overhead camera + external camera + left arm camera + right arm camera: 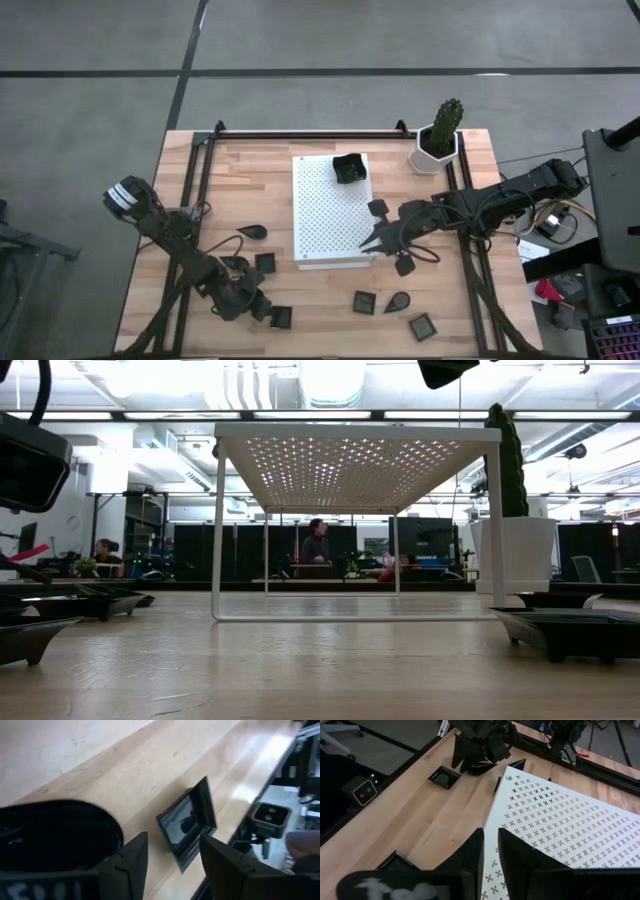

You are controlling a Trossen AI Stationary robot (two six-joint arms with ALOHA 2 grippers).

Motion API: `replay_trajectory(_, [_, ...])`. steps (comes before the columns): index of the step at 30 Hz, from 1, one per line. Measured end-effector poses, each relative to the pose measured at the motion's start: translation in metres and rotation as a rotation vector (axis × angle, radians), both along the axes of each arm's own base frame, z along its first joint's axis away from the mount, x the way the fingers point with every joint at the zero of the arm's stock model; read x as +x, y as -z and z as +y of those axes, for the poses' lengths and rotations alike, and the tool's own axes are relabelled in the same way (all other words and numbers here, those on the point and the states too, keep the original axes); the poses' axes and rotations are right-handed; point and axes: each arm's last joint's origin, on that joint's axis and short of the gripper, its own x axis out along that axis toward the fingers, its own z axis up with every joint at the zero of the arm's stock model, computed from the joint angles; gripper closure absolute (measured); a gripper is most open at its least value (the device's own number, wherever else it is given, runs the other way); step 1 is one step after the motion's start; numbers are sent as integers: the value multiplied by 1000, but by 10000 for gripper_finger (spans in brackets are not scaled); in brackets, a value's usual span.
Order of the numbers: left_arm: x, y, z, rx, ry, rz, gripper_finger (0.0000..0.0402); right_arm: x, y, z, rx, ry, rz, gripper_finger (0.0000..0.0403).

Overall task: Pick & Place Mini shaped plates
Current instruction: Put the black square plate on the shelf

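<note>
Here, one moment at the light wooden bench (pixel 330 300), seen from above, level and from both wrists.

Board: a white perforated metal board (pixel 330 215) on thin legs stands mid-bench; the level view looks under its raised top (pixel 355 470).

Plate on board: one small dark irregular plate (pixel 349 169) rests on the board's far edge.

Plates on bench, left: a dark teardrop plate (pixel 251 232) and a dark square plate (pixel 265 263) lie left of the board; another dark square plate (pixel 281 318) lies near the front edge, just beside the left end effector (pixel 262 307).

Plates on bench, front right: a square plate (pixel 363 302), a teardrop plate (pixel 397 301) and a further square plate (pixel 422 326) lie in front of the board.

Left end effector: low over the front-left bench, fingers (pixel 131 862) spread and empty, a dark square plate (pixel 187 822) lying flat just beyond them.

Right end effector: at the board's front right corner (pixel 378 240), its fingers (pixel 472 855) close together with a narrow gap, nothing between them, above the board's edge (pixel 555 815).

Pot: a white hexagonal pot with a green cactus (pixel 438 138) stands at the far right corner of the bench.

Background: a person (pixel 316 546) shows in the room beyond the bench.
</note>
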Motion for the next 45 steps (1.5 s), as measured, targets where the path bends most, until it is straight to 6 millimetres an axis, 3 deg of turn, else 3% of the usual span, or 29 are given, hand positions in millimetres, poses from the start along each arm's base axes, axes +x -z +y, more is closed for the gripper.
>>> replay_trajectory(18, [14,-19,-12,27,17,15,232,0,0,0,4,3,1,351])
replay_trajectory(24, [21,-29,-20,223,207,-62,232,0,0,0,-1,1,-1,351])
replay_trajectory(29, [31,-43,-35,504,479,-256,232,0,0,0,0,0,-6,351])
replay_trajectory(34, [42,-41,-49,699,627,-334,232,0,0,0,15,9,-2,351])
replay_trajectory(41, [51,-19,-62,758,719,-140,250,1,-1,0,23,12,-8,351])
replay_trajectory(45, [55,-18,-67,767,749,-45,270,1,-1,0,23,13,-9,351])
